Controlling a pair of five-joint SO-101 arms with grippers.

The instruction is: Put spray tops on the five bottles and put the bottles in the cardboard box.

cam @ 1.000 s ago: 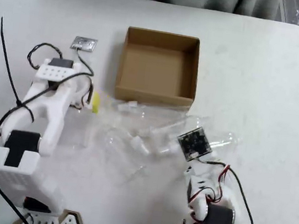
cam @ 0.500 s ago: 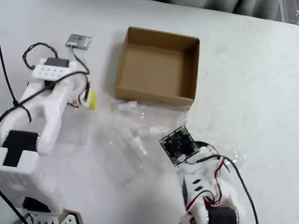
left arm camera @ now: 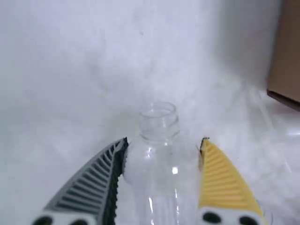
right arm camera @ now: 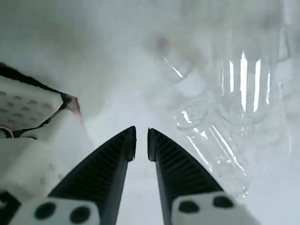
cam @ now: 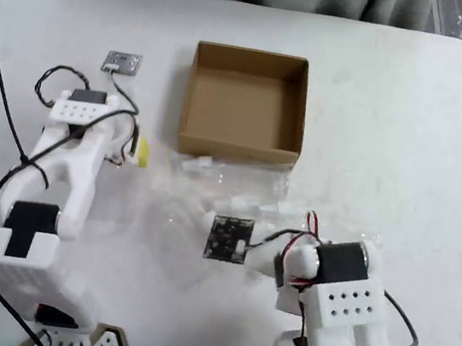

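Observation:
My left gripper is shut on a lying clear bottle with an open neck and no spray top, its grey and yellow fingers pressed against the sides. In the high view this gripper is left of the cardboard box, which stands open with nothing inside. Several clear bottles lie on the table in front of the box, with white spray tops among them. My right gripper is slightly open with nothing in it, low over the table next to lying bottles.
The right arm reaches in from the front right, over the bottle pile. The left arm's white body lies beside my right gripper. Black cables loop at the far left. Bare table lies behind the box and to its right.
The right arm has swung left across the bottle pile, its wrist board moving from beside the box's right corner toward the table's middle. The left arm shifted slightly left, then stayed still.

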